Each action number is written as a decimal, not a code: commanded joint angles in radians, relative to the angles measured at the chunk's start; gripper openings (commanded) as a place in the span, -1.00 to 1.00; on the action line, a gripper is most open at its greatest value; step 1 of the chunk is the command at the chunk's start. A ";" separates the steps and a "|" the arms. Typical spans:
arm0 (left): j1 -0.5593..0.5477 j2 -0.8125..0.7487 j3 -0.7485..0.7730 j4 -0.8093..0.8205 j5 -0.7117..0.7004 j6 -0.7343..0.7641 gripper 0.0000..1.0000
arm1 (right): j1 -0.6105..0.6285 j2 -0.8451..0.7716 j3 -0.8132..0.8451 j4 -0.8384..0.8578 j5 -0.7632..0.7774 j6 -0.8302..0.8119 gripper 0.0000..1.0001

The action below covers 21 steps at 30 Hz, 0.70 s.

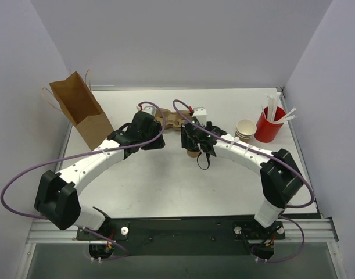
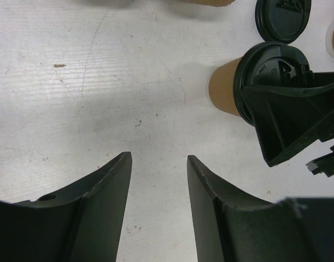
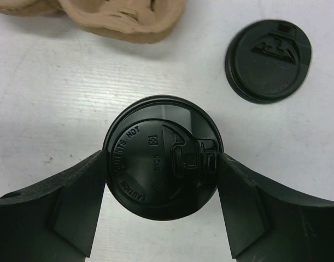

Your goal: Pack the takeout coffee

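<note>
The takeout coffee (image 3: 162,131) is a brown paper cup with a black lid marked "CAUTION CONTENTS HOT". It stands upright on the white table. My right gripper (image 3: 162,164) is shut on it, one finger pressed to each side of the lid. In the left wrist view the cup's tan wall (image 2: 224,87) shows with the right gripper's black fingers (image 2: 287,120) over the lid. From above, the cup (image 1: 193,153) is mostly hidden under the right gripper (image 1: 194,142). My left gripper (image 2: 158,158) is open over bare table, left of the cup, holding nothing.
A loose black lid (image 3: 268,61) lies just beyond the cup. A moulded pulp cup carrier (image 1: 168,121) sits behind both grippers. An open brown paper bag (image 1: 78,110) stands at the far left. A stack of tan cups (image 1: 245,129) and a red cup of white sticks (image 1: 269,125) stand far right.
</note>
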 commanded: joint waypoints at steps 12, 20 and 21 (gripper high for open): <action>0.002 -0.134 -0.042 0.010 0.089 0.020 0.11 | -0.135 -0.321 -0.294 -0.526 0.036 0.232 0.19; 0.002 -0.192 -0.085 0.010 0.125 0.035 0.11 | -0.255 -0.496 -0.377 -0.599 0.121 0.335 0.20; 0.002 -0.205 -0.089 0.012 0.127 0.038 0.11 | -0.273 -0.505 -0.381 -0.601 0.118 0.337 0.20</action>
